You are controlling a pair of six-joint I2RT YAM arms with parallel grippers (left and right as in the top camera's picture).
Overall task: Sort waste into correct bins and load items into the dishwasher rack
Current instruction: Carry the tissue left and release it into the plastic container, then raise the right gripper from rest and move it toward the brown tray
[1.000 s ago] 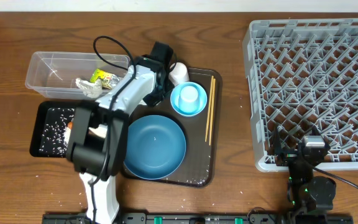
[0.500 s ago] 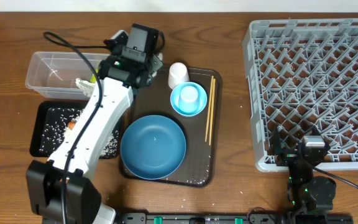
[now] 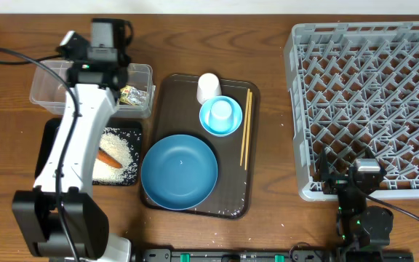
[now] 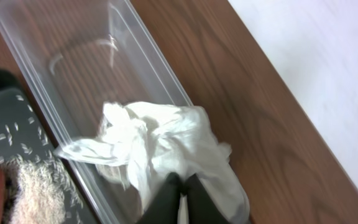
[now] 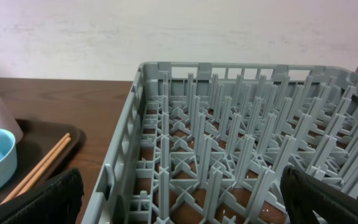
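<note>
The left gripper (image 4: 180, 188) is positioned over the clear plastic tub (image 3: 49, 93) at the left rear of the table (image 3: 268, 22). Its jaws are drawn almost together, and a thin strip of white paper is seen between the fingertips. The crumpled white paper wrapper (image 4: 157, 144) is thus pinched at its near edge. The rest of the wrapper is spread directly ahead of the fingertips, above the tub's interior and against the long wall on the side away from the black tray (image 3: 49, 131). It cannot be told whether the wrapper rests on the tub floor. In the overhead view the wrapper is hidden under the wrist. The yellow-green packet (image 3: 131, 93) is located inside the same tub, at the end nearest the brown serving tray (image 3: 173, 94). The black tray is set just in front of the tub, and loose white rice (image 3: 118, 149) and the orange carrot (image 3: 108, 158) are contained in it. On the serving tray, the large blue plate (image 3: 180, 171) is placed at the front and the light-blue bowl (image 3: 220, 125) behind it. One light-blue cup (image 3: 222, 110) is seated in the bowl. A white cup (image 3: 208, 87) is placed just behind the bowl, and the chopsticks (image 3: 246, 127) are laid along the tray's right edge. The right gripper (image 5: 180, 186) is held at the near left corner of the grey dishwasher rack (image 3: 369, 94). Its jaws are spread wide, nothing is gripped, and it is well apart from the waste.
</note>
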